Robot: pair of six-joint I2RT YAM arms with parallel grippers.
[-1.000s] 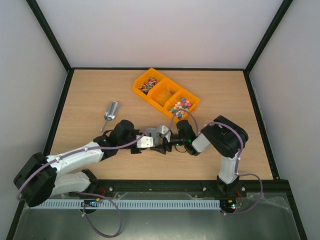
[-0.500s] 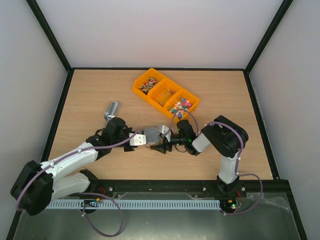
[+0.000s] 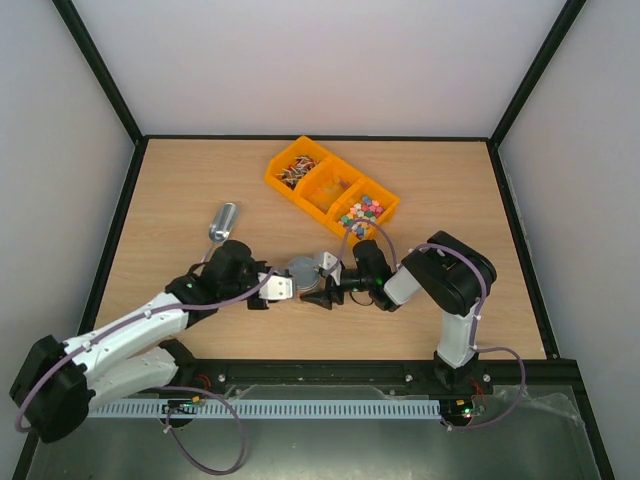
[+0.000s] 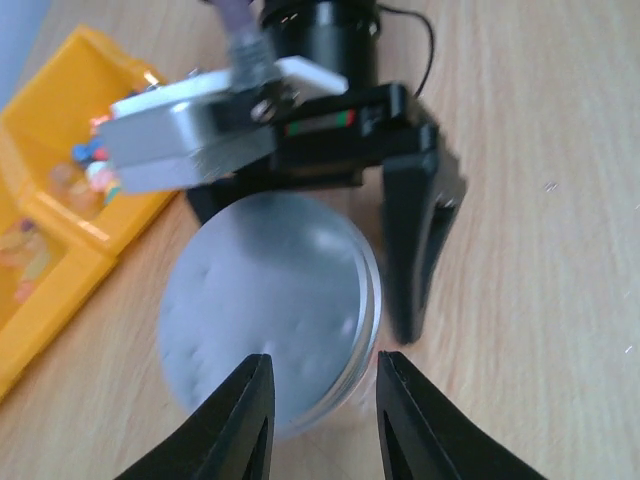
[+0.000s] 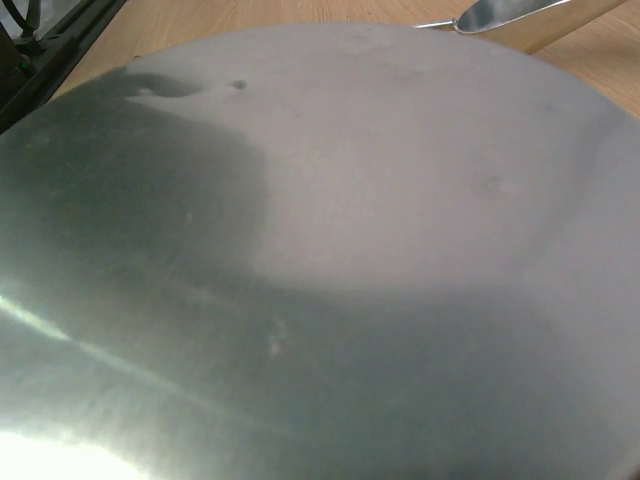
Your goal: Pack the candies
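The candies lie in an orange three-part tray point(image 3: 385, 197): red-white-dark pieces point(image 3: 294, 170), amber pieces point(image 3: 335, 188) and pastel cubes point(image 3: 362, 211). The pastel cubes also show in the left wrist view point(image 4: 90, 165). A grey round disc point(image 3: 303, 270) sits mid-table between the two grippers. My right gripper point(image 3: 318, 283) straddles it, with one black finger point(image 4: 412, 250) against its rim. The disc point(image 5: 330, 260) fills the right wrist view and hides that gripper's fingers. My left gripper point(image 4: 320, 365) is open and empty, its tips at the near edge of the disc point(image 4: 265, 300).
A silver metal scoop point(image 3: 222, 225) lies on the table left of the disc; its bowl shows in the right wrist view point(image 5: 510, 12). Black frame rails edge the table. The tray stands behind the right gripper.
My left gripper has drawn back to the left, away from the disc, and now sits open just short of it. The right gripper and disc have hardly moved.
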